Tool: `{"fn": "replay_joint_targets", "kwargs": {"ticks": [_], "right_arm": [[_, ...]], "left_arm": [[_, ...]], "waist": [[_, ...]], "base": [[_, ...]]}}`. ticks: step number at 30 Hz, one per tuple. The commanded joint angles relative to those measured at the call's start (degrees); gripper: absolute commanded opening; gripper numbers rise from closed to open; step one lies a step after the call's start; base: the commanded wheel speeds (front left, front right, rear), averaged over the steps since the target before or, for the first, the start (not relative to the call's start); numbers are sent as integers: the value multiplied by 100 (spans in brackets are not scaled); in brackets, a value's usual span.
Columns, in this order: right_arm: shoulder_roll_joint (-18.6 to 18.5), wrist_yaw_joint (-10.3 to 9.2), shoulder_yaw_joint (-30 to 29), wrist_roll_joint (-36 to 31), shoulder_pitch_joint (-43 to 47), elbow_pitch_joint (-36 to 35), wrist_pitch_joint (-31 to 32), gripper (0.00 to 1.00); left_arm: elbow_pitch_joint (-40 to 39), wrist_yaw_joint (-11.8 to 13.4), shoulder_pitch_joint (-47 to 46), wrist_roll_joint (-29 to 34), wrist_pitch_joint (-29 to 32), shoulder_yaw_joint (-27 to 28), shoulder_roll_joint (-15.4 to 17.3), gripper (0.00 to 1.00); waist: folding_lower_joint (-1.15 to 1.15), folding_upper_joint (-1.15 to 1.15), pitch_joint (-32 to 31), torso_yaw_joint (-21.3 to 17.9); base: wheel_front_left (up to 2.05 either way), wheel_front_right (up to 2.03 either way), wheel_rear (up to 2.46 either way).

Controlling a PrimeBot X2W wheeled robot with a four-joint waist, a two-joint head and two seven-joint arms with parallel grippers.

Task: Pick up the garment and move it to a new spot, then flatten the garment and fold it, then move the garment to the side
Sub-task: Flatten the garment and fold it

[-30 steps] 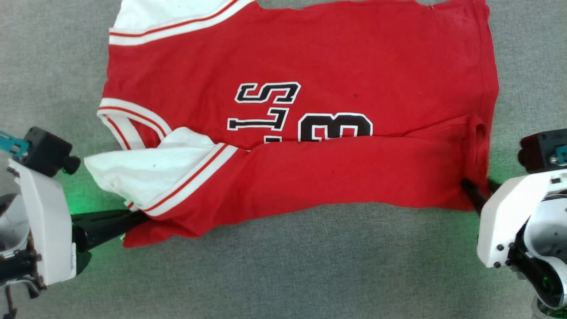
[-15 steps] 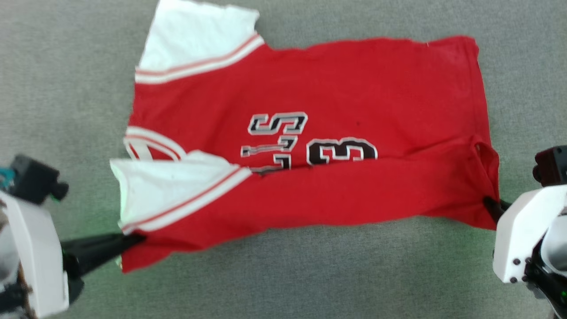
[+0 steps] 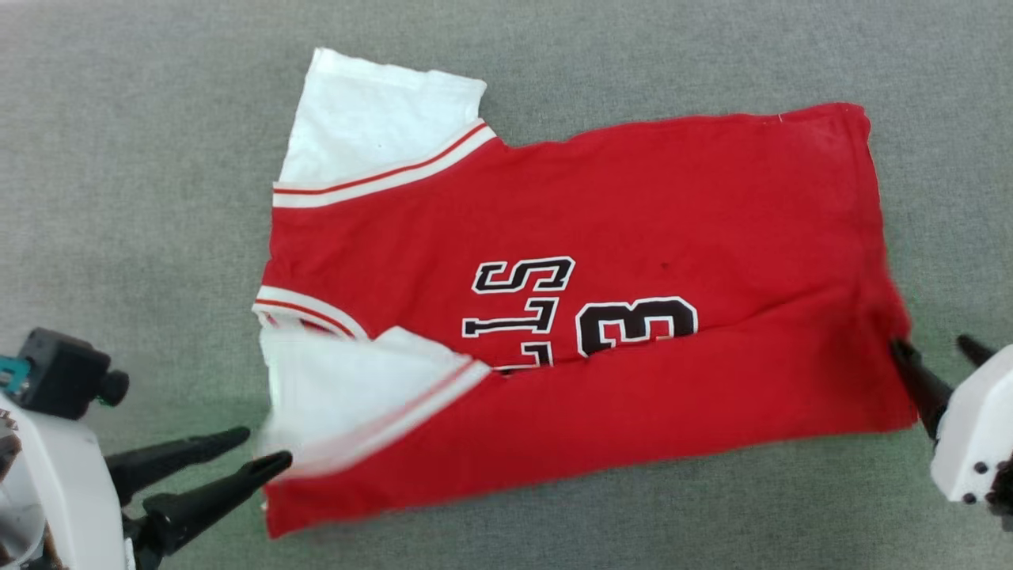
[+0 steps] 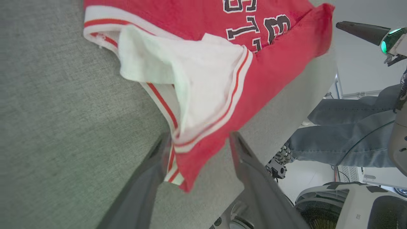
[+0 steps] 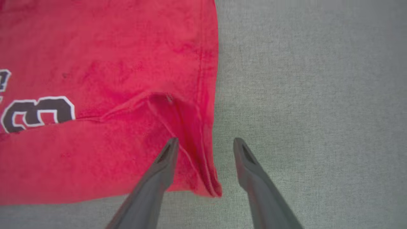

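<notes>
The garment (image 3: 633, 198), a red jersey with white sleeves, lies spread on the grey table (image 3: 142, 158), its near edge folded up over the lower part of the black-and-white lettering. My left gripper (image 3: 261, 447) stands open at the near sleeve corner. In the left wrist view that red-and-white corner (image 4: 190, 140) hangs blurred between the spread fingers (image 4: 241, 152). My right gripper (image 3: 932, 344) is open at the hem end. In the right wrist view the hem corner (image 5: 203, 165) lies between its parted fingers (image 5: 165, 156), and the rest of the garment (image 5: 95, 47) stretches off to the left.
Grey table cloth (image 5: 318, 95) surrounds the garment on all sides. Past the table's edge in the left wrist view are a person's legs in jeans (image 4: 343, 140) and my white base (image 4: 349, 203).
Both grippers have opened and let go of the garment's near corners, and the folded edge has dropped. The head camera has shifted, so the whole garment sits lower in the picture.
</notes>
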Motion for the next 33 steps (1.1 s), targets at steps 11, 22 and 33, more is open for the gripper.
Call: {"fn": "replay_joint_targets", "kwargs": {"ticks": [11,22,33], "right_arm": [[-79,-8,257,-11,-184,-187,-2197,100],[100,-9,993,-807,-534,727,-5606,100],[112,-9,1403,-223,-236,397,-6734,100]], "left_arm": [[555,12,-48,130,-1262,499,85,100],[2232,12,-1204,1269,-2114,650,-420,100],[3202,12,-3426,1494,-861,316,-750,100]], "waist": [[0,0,-112,-76],[0,0,150,-590],[0,0,822,-1481]], "base": [[0,0,0],[0,0,0],[0,0,0]]}}
